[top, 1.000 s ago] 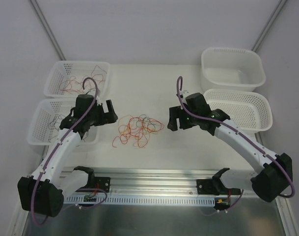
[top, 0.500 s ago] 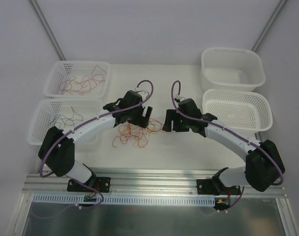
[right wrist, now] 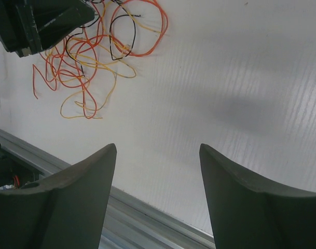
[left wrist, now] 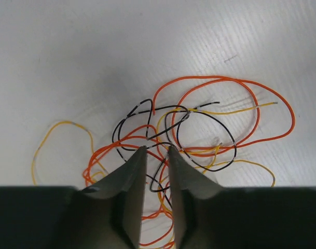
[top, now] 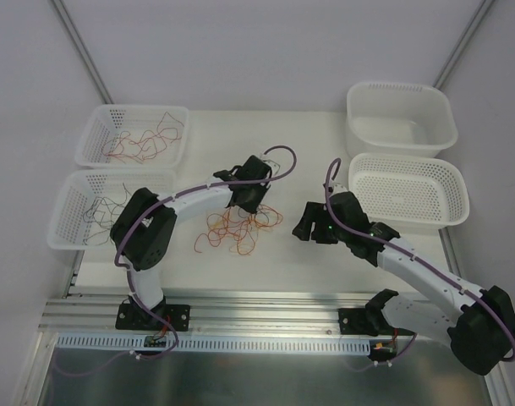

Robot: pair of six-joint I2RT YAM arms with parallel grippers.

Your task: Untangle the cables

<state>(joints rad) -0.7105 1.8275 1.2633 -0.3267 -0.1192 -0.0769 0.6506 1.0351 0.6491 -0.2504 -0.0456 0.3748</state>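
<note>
Left tool (left wrist: 156, 150) sits over the cables (left wrist: 199, 119), a loose orange/red/black/yellow tangle lying mid-worktop (left wrist: 69, 52). Jaws are narrow with a slim gap showing, and black and red strands cross that gap at the tips. Right tool (right wrist: 158, 148) is wide and holds nothing, over the worktop just right of the tangle and apart from the left tool. More strands lie in the far-left basket (top: 88, 144) and the near-left basket (top: 61, 222).

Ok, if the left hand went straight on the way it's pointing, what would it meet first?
The cables: the left hand points down into the tangle, fingertips right at the black and orange strands. Whether it touches them yet is unclear.
</note>
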